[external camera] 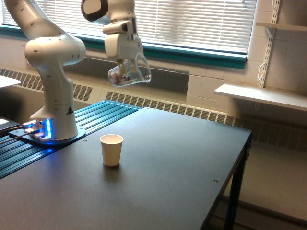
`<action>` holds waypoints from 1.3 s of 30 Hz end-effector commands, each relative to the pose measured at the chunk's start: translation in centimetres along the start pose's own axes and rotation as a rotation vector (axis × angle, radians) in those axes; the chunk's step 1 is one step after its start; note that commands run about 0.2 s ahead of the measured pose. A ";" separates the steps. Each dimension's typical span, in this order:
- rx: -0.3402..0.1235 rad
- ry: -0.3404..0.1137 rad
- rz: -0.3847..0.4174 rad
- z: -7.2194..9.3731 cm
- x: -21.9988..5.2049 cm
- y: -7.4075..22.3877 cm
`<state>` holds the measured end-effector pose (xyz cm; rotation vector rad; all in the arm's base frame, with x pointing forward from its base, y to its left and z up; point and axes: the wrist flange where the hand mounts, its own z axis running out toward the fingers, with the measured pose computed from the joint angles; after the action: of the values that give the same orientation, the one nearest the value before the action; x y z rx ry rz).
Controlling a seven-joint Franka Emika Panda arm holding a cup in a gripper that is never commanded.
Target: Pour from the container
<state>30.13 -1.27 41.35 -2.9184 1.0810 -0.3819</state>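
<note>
While high above table, claw [125, 61] clamps tilted container [128, 74].

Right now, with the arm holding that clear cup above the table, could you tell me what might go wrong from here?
1. The clear cup hangs high above the paper cup, slightly toward the exterior view's right; bits poured from there may well miss the narrow mouth and scatter on the table.
2. The paper cup looks light and stands free, so falling bits or a low pass of the gripper could tip it.

Slatted window blinds [201, 21], white wall shelves [261, 96], baseboard radiator [182, 110].
</note>
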 end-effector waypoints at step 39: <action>-0.175 -0.405 0.130 8.0 -1.7 9.8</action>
<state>25.17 -8.43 34.97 -2.8412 1.3016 0.1943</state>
